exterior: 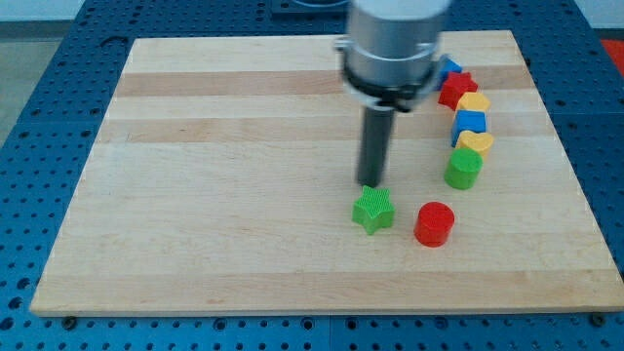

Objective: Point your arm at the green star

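The green star [373,210] lies on the wooden board [234,175], a little right of the middle and toward the view's bottom. My tip [370,184] stands right at the star's upper edge, touching or almost touching it. The rod rises straight up from there to the grey arm body at the view's top.
A red cylinder [434,224] stands just right of the star. A curved row of blocks runs up the right side: a green cylinder [464,168], a yellow heart [474,142], a blue cube [470,123], a yellow block [474,101], a red star [455,89] and a blue block [449,68].
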Robot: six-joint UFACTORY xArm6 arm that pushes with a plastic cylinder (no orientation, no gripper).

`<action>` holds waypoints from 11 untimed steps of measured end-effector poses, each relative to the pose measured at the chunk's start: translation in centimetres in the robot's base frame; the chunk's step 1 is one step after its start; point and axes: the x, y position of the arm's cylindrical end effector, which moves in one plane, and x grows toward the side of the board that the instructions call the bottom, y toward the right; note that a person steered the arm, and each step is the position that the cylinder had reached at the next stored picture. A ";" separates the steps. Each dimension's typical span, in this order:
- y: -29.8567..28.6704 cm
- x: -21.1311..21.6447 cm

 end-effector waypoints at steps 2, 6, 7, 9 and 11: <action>-11.2 0.7; -26.9 2.3; -29.0 4.6; -20.3 5.1; -10.3 5.0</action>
